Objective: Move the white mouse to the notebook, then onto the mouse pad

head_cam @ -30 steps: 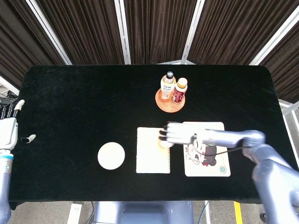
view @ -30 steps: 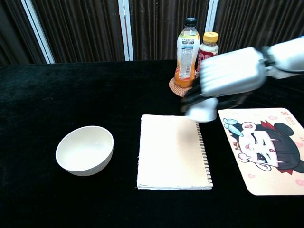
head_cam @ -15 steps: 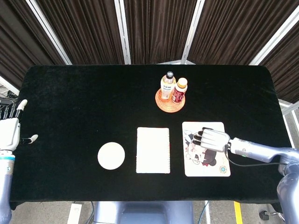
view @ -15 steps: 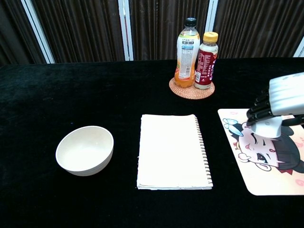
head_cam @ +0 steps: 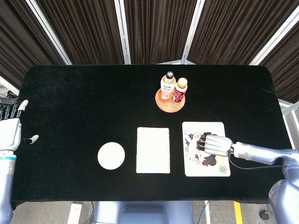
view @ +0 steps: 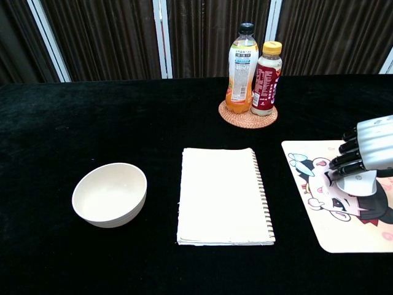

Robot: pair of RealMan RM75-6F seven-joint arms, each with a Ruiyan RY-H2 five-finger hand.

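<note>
The white mouse [view: 356, 185] sits low on the cartoon mouse pad [view: 319, 209], near the pad's middle, under my right hand [view: 368, 155]. My right hand [head_cam: 212, 143] covers the mouse from above with its dark fingertips [view: 342, 165] curled over the front, releasing it. In the head view the mouse is hidden beneath the hand over the mouse pad [head_cam: 205, 165]. The cream spiral notebook [view: 222, 195] lies bare to the left of the pad, also seen as notebook [head_cam: 153, 150]. My left hand [head_cam: 10, 133] hangs open off the table's left edge.
A cream bowl [view: 110, 194] stands left of the notebook. Two bottles, orange [view: 242, 61] and red [view: 266, 70], stand on a woven coaster [view: 247, 115] behind the notebook. The table is covered in black cloth [head_cam: 84, 102].
My right hand carried the mouse from above the notebook's right edge rightward to the mouse pad, then lowered it onto the pad. The left hand barely moved.
</note>
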